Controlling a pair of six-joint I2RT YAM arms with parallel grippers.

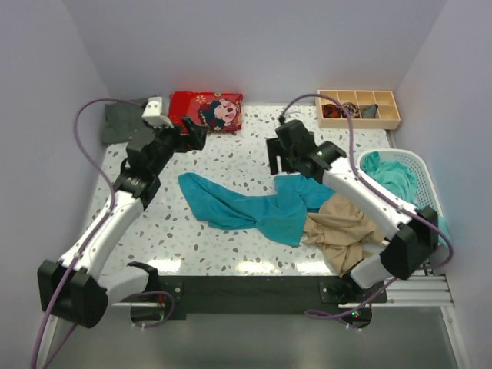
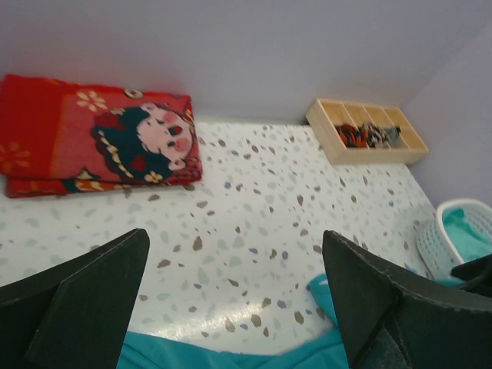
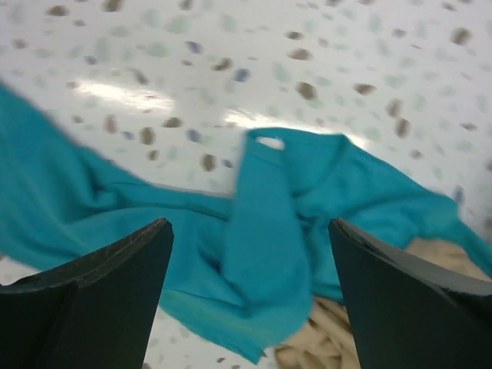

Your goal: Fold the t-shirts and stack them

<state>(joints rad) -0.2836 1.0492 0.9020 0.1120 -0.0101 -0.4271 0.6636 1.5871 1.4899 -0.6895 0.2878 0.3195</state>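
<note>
A bright teal t-shirt point(image 1: 246, 204) lies crumpled and spread across the middle of the table. A beige t-shirt point(image 1: 346, 231) lies bunched at its right end, partly under it. A dark grey-green t-shirt point(image 1: 121, 123) lies folded at the far left back corner. My left gripper point(image 1: 192, 137) is open and empty above the table behind the teal shirt's left end, whose edge shows in the left wrist view point(image 2: 231, 357). My right gripper point(image 1: 278, 157) is open and empty above the teal shirt's right part point(image 3: 269, 223), with beige cloth point(image 3: 330, 342) below.
A folded red cartoon cloth point(image 1: 206, 111) lies at the back, also in the left wrist view point(image 2: 100, 146). A wooden compartment box point(image 1: 358, 109) stands at the back right. A white basket point(image 1: 419, 165) holding teal cloth stands at the right edge.
</note>
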